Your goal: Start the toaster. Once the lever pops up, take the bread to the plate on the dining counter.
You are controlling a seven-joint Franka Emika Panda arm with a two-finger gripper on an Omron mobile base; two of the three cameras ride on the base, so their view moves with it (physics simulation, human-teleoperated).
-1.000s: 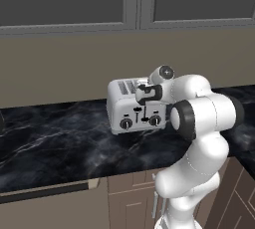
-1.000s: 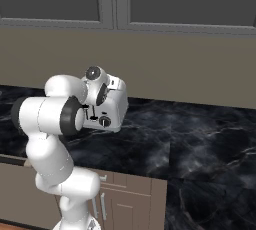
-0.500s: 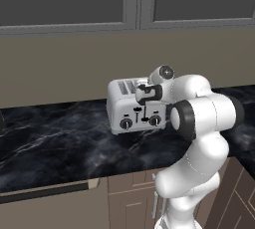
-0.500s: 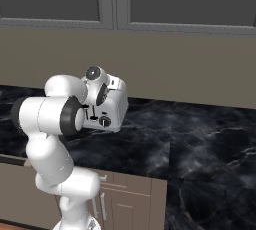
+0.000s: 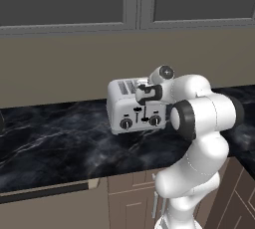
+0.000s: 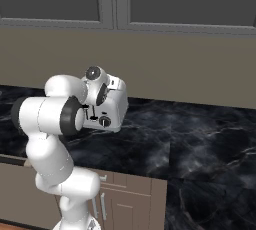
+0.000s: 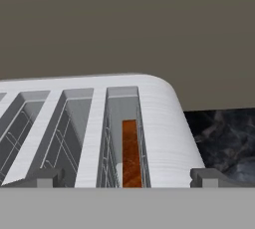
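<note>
Fingers (image 7: 127, 179) spread wide, grasping nothing, poised above the boxy silver-white four-slot toaster (image 5: 130, 107) on the black marble surface (image 5: 60, 143). Tan-brown bread slice (image 7: 130, 153) sits deep in the rightmost slot. Advisable: hold above the toaster until the lowered right lever pops up, then grasp the bread.

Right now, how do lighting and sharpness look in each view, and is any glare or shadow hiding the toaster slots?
Left base view: flat, even rendered light, sharp toaster, no glare. Right base view: similar, with soft pale sheen on the worktop. Hand view: crisp; slot interiors shaded grey but readable, the bread showing orange-brown deep in the rightmost slot.
</note>
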